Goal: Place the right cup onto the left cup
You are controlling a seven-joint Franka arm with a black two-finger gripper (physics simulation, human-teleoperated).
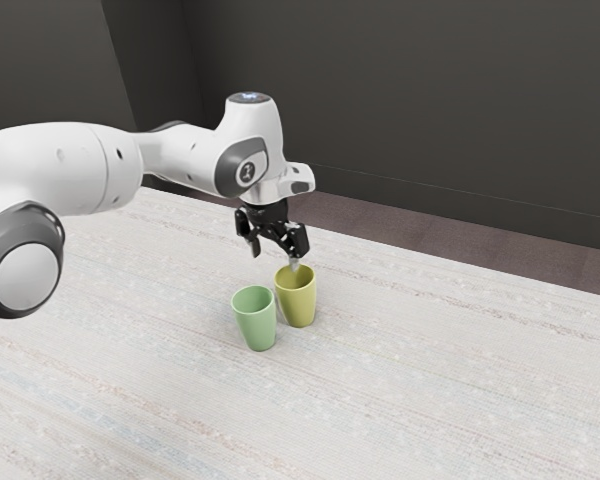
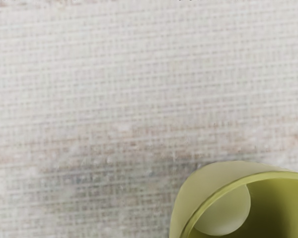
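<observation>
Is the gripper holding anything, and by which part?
Nothing is held: the gripper is open; the yellow cup and green cup stand on the table.

Side camera slanting down, wrist camera nearer, steeply downward, yellow cup (image 1: 298, 301) shared

Soft, diffuse light; faint shadows

The yellow cup (image 2: 196, 191) is running out of the wrist view, part of its rim being cut off. In the exterior view, its front wall is hiding its floor; beside it, the green cup (image 1: 256, 325) is hiding its own. Above the yellow cup, the gripper (image 1: 275, 258) is looking too small to tell whether one fingertip is touching the rim. Well apart from that cup, the arm (image 1: 70, 165) is running off the exterior view's left edge.
</observation>
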